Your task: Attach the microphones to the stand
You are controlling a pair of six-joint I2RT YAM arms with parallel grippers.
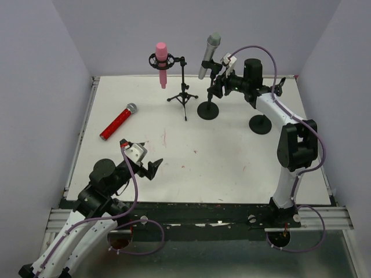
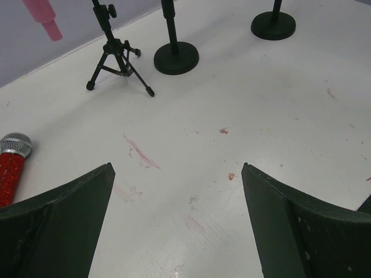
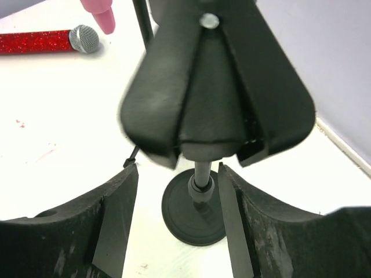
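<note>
Three microphones and three stands are out on the white tabletop [image 1: 232, 156]. The pink microphone [image 1: 162, 61] stands upright in the ring mount of the tripod stand [image 1: 183, 95], the only three-legged one, close to the far edge and left of its middle. Just to the right of it, the silver-grey microphone [image 1: 209, 55] sits tilted, mesh head uppermost, in the clip of a round-base stand [image 1: 208, 110], one of two of that kind. The second round-base stand [image 1: 261, 124] is further right, near the far right corner, and only its disc foot shows clearly, since the right arm crosses in front of its pole. The red microphone [image 1: 117, 122] lies flat on the tabletop beside the left edge, roughly halfway along it, its silver head pointing toward the far edge and well apart from all three stands. The right end effector [image 1: 216, 88] is up at the clip [image 3: 217, 87] of the stand that carries the silver-grey microphone. In its wrist view the two fingers [image 3: 113, 231] are spread, with the stand's pole and foot visible in the gap below, and they grasp nothing. The left end effector [image 1: 153, 169] is held high over the near left part of the tabletop, and it too is released. Its wrist view shows two dark fingers [image 2: 58, 226] wide apart with only bare, faintly stained tabletop between them and the red microphone off to the left.
</note>
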